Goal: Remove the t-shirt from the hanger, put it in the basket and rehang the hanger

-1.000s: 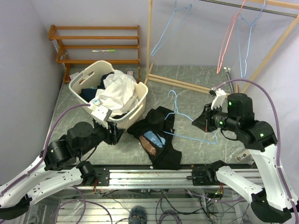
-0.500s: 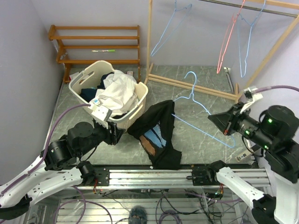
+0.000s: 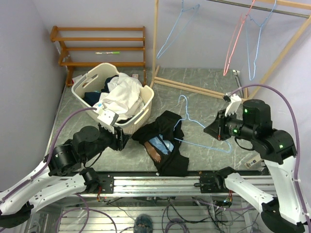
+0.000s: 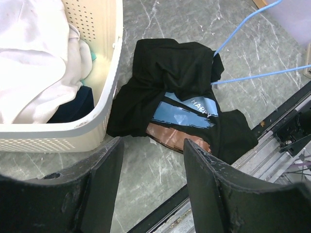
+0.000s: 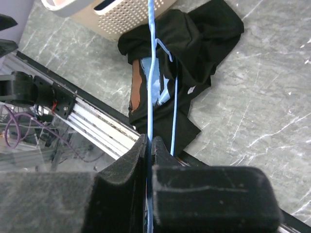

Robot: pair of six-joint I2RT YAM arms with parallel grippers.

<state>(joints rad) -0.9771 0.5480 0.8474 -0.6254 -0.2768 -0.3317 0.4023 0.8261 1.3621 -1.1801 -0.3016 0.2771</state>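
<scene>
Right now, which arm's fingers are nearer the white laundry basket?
Left. The left fingers sit open just off the basket's near wall. The right fingers are on the far side of the black t-shirt, shut on the blue hanger.

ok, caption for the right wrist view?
Right gripper shut on the blue hanger, its far end tucked in the black t-shirt.

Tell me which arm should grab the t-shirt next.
Left. The left tool hangs open and empty beside the black t-shirt, while the right tool is shut on the blue hanger.
</scene>
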